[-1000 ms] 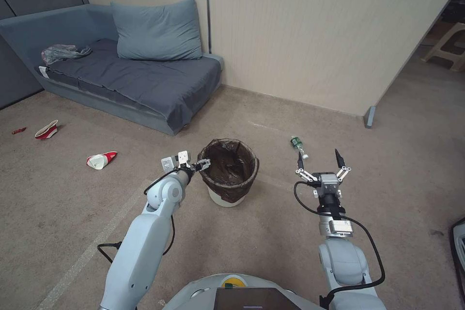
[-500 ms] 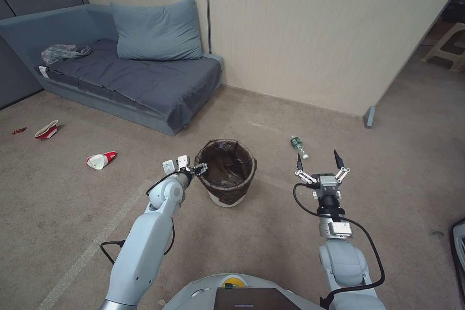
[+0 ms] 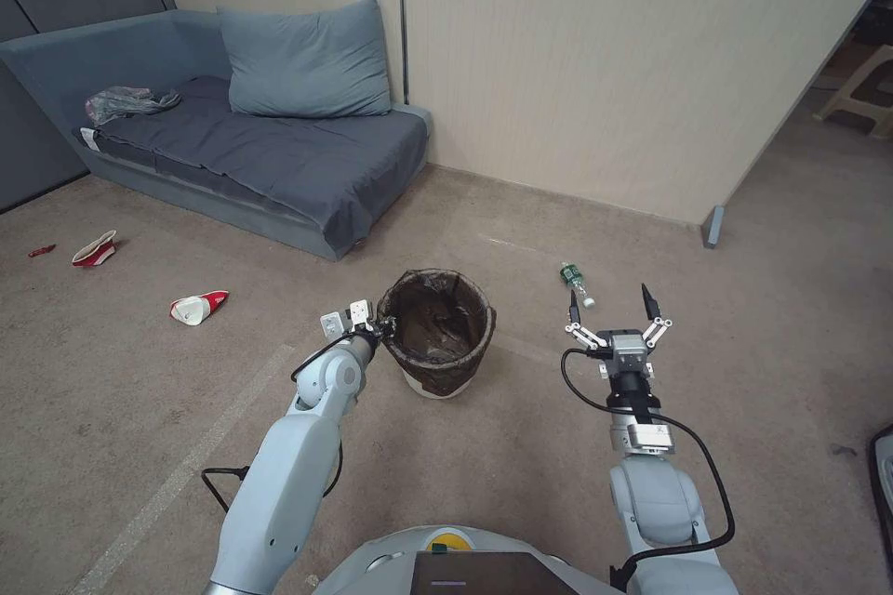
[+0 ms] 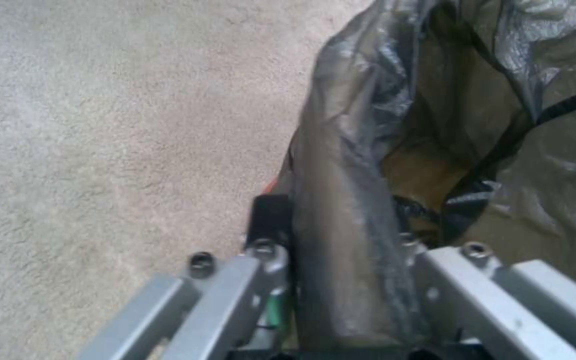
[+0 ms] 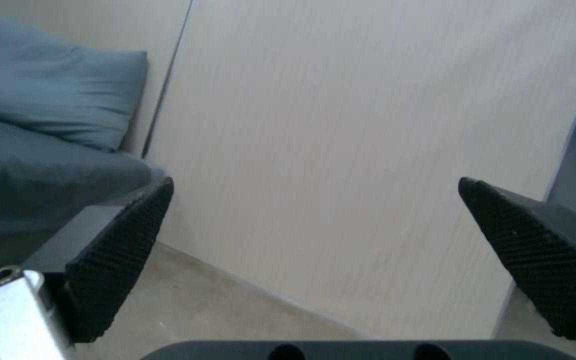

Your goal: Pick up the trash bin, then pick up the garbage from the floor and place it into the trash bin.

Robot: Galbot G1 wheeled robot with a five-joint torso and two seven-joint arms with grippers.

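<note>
The trash bin (image 3: pixel 437 344) is a white bucket lined with a dark bag, on the carpet in front of me. My left gripper (image 3: pixel 382 326) is shut on its near-left rim. In the left wrist view the gripper (image 4: pixel 341 235) straddles the bagged rim (image 4: pixel 348 190), one finger outside and one inside. My right gripper (image 3: pixel 609 296) hovers open to the right of the bin, holding nothing; its pads (image 5: pixel 121 260) stand wide apart. Garbage on the floor: a small green bottle (image 3: pixel 574 281) just beyond the right gripper, and two crushed red-and-white cups (image 3: pixel 198 307) (image 3: pixel 93 249) plus a red scrap (image 3: pixel 40 251) at the far left.
A grey-blue sofa (image 3: pixel 260 153) with a cushion stands at the back left, against a beige wall (image 3: pixel 605 65). The wall's end post (image 3: pixel 713 226) is at the right, with an opening beyond it. Open carpet lies around the bin.
The left gripper has moved down and closed on the bin's rim, and the bin stands about as before. The whole view has shifted slightly. The right arm has hardly moved.
</note>
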